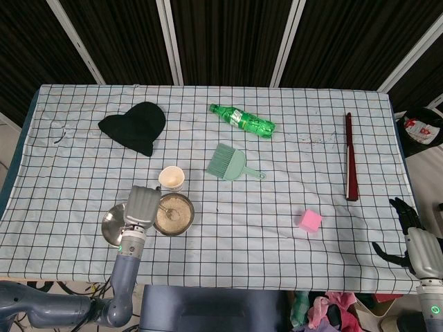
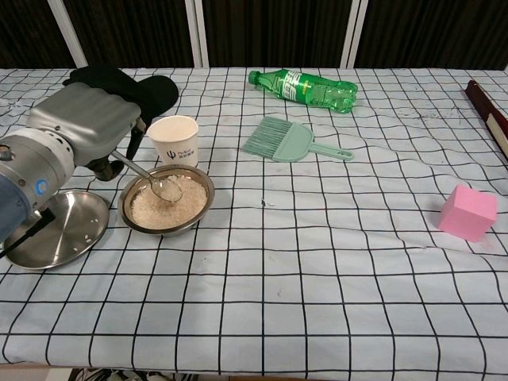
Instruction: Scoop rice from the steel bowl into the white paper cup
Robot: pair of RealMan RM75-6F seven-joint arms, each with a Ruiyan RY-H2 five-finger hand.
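A steel bowl (image 2: 167, 208) (image 1: 174, 214) of rice sits near the table's front left. Just behind it stands the white paper cup (image 2: 175, 140) (image 1: 171, 178), upright. My left hand (image 2: 83, 125) (image 1: 141, 207) is at the bowl's left side and holds a metal spoon (image 2: 155, 182). The spoon's bowl hangs just above the rice with some grains in it. My right hand (image 1: 410, 237) hangs off the table's right front corner with its fingers apart and nothing in it.
A steel lid (image 2: 55, 229) lies left of the bowl. A black beanie (image 2: 119, 86), a green bottle (image 2: 305, 88), a green hand brush (image 2: 290, 140), a pink cube (image 2: 467, 213) and a dark red stick (image 1: 349, 158) lie elsewhere on the checked cloth.
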